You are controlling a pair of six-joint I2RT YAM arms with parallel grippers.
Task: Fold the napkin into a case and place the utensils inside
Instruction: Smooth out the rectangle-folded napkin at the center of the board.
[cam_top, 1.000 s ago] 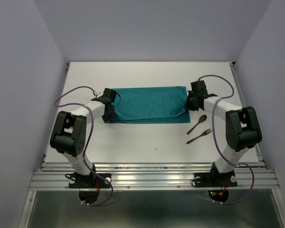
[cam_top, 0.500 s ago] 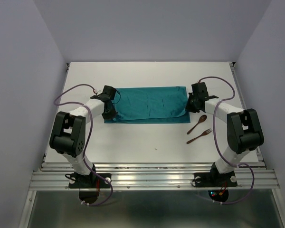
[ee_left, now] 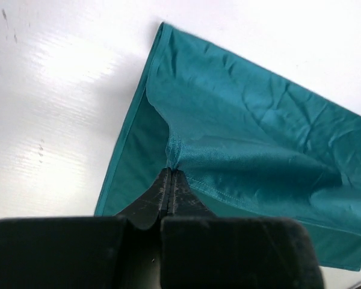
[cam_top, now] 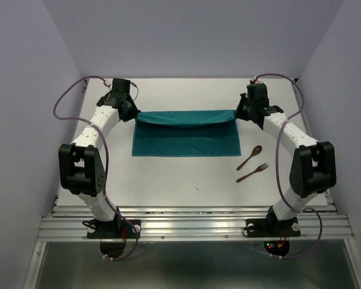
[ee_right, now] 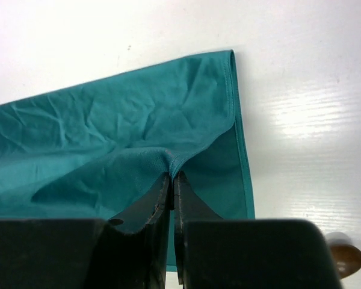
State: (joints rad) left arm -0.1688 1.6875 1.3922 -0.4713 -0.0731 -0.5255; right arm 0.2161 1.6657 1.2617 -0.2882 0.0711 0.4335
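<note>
**Napkin stretched crosswise, one upper-layer corner in each gripper**

The napkin (cam_top: 186,135) is lying on the far half of the table (cam_top: 168,180), its long axis running left to right across the arms' reach. Its near part is resting flat, while the upper layer's near edge is hanging taut in a straight line well above the surface.

That raised edge is being held at both ends. The left gripper (cam_top: 131,113) is pinching the upper layer's near-left corner with its fingers pressed together on a small gather of cloth. The right gripper (cam_top: 240,113) is doing the same at the upper layer's near-right corner. Both wrist views are showing the fabric fanning away from the closed tips, with a lower layer lying beneath it.

From either gripper, the body of the napkin is lying inward and toward the arm bases. Any fold, I judge, is going to turn on both arms carrying the held edge together along the short axis and keeping it parallel to the near hem.

The spoon (cam_top: 250,157) and fork (cam_top: 253,173) are lying just off the napkin's near-right corner, nearer the right arm.
</note>
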